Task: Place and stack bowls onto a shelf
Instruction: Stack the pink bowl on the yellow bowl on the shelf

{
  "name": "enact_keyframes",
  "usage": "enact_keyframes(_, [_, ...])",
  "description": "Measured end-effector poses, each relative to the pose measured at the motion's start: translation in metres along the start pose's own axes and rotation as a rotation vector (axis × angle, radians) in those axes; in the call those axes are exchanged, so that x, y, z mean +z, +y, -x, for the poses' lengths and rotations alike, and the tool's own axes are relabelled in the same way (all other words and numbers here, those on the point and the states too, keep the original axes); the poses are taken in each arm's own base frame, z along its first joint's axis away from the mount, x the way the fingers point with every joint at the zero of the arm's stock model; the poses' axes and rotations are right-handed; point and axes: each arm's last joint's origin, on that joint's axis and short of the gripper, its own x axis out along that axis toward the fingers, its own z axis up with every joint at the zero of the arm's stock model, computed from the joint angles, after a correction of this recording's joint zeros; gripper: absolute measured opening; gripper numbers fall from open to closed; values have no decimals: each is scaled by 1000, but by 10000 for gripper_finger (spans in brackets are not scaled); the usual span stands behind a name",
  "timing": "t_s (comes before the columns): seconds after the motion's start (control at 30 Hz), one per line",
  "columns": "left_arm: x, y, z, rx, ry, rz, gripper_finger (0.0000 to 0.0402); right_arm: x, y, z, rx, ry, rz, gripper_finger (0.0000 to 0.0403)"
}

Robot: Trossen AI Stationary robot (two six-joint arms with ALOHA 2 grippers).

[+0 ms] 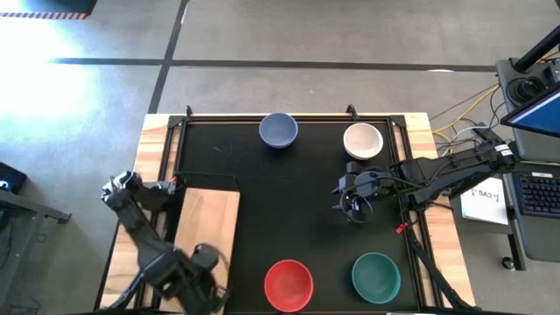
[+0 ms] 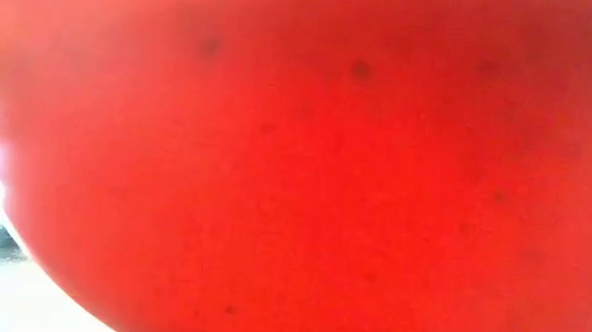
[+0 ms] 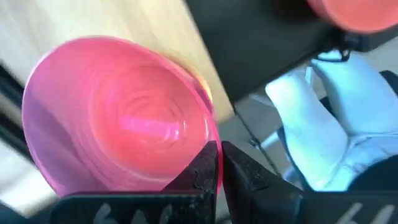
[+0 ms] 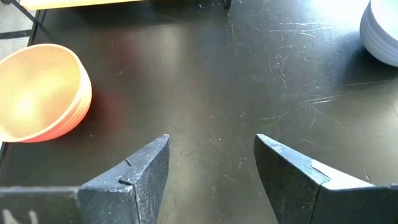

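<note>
Left claw (image 3: 217,163) pinches only the rim of the round magenta plastic bowl (image 3: 118,121) above the light wooden shelf (image 1: 208,219); judged liable to slip or tip; right claw (image 4: 211,162) spread, idle over the worktop.

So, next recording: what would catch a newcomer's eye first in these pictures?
The round red plastic bowl fills the whole low view; from above it sits at the near edge of the black tabletop, beside the round teal plastic bowl. In the left wrist view, the left pincer is shut on the rim of a round magenta plastic bowl over the light wooden shelf board. The right pincer hangs open over bare tabletop.
</note>
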Motion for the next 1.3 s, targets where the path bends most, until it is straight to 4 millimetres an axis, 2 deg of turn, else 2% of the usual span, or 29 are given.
enact_keyframes(0.1, [-20, 0, -3, 4, 11, 65, 0, 0, 0, 0, 0, 1, 2, 221])
enact_keyframes(0.2, [-30, -1, -15, 48, -3, 89, 0, 0, 0, 0, 0, 0, 7, 221])
enact_keyframes(0.43, [-30, -7, -43, 125, -42, 26, 0, 0, 0, 0, 0, 0, 2, 221])
enact_keyframes(0.7, [-31, -13, -64, 177, -63, 1, 0, 0, 0, 0, 0, 0, 2, 221])
enact_keyframes(1.0, [-29, -15, -68, 184, -65, -10, 2, 0, 0, 0, 0, 0, 2, 221])
enact_keyframes(1.3, [-23, -17, -67, 189, -62, -37, 62, 0, 0, 0, 0, 0, 2, 221])
